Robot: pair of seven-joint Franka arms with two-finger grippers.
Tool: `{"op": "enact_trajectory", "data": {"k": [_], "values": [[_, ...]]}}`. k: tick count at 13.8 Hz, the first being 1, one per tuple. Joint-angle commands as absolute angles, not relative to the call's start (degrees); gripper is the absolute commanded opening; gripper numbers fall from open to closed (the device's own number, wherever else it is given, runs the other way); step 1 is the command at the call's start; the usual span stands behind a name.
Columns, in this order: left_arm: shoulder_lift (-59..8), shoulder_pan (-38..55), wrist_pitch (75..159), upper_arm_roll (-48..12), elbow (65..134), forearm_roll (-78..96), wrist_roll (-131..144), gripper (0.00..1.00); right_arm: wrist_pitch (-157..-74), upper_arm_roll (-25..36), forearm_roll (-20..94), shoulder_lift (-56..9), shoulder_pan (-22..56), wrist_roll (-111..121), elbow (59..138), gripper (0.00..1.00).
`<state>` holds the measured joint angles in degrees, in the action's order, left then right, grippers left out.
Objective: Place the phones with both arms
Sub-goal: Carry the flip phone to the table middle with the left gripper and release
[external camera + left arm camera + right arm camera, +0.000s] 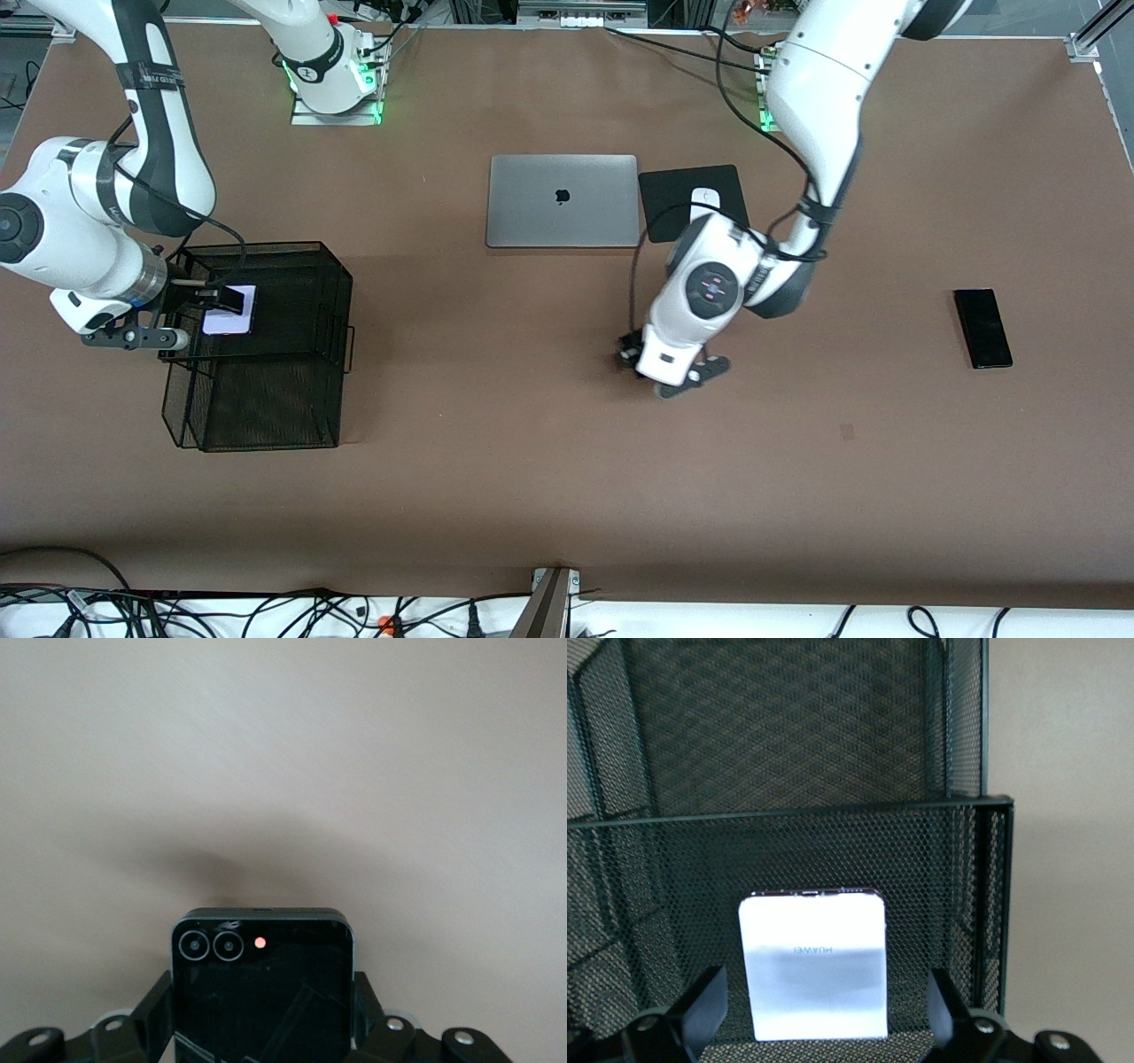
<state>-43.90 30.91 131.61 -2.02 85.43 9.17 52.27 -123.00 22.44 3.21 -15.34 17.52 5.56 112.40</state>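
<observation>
My right gripper (223, 299) hangs open over the black mesh basket (301, 266) at the right arm's end of the table. The pale-lilac phone (232, 317) lies flat in the basket; in the right wrist view the phone (813, 966) sits loose between the spread fingers (700, 1005) without touching them. My left gripper (675, 370) is low over the middle of the table, shut on the small squarish black phone (261, 992), with a finger (152, 1014) pressed against each side. The hand hides that phone in the front view. The long slim black phone (982, 327) lies on the table toward the left arm's end.
A closed silver laptop (563, 200) lies near the arm bases, beside a black mouse pad (666, 213) with a white mouse (705, 198) on it. The basket's mesh walls (833, 753) rise around the lilac phone. Cables run along the table edge nearest the camera.
</observation>
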Motion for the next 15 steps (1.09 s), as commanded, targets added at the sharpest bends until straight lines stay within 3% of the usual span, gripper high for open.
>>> {"op": "enact_trajectory", "data": {"k": [1, 3, 9, 12, 15], "values": [[-50.78, 37.07, 130.60, -0.79, 74.74, 10.72, 55.02, 0.00, -122.17, 22.24, 4.39, -14.50, 18.19, 6.42, 109.26, 1.00], [-55.00, 40.06, 130.61, -0.53, 68.76, 10.37, 55.11, 0.00, -121.38, 22.15, 4.39, -14.41, 18.72, 6.41, 105.84, 1.00], [-58.61, 44.82, 130.87, 0.09, 62.51, 8.63, 54.49, 0.00, -111.38, 22.24, 4.48, -14.41, 18.98, 6.15, 96.08, 1.00], [-62.13, 46.93, 131.92, 0.09, 57.67, 6.33, 53.71, 0.00, -111.01, 22.06, 4.40, -14.68, 19.86, 5.98, 95.10, 1.00], [-63.63, 49.56, 133.07, 1.49, 57.39, 5.10, 51.59, 0.00, -111.01, 22.06, 4.39, -14.77, 20.22, 4.31, 95.01, 1.00]]}}
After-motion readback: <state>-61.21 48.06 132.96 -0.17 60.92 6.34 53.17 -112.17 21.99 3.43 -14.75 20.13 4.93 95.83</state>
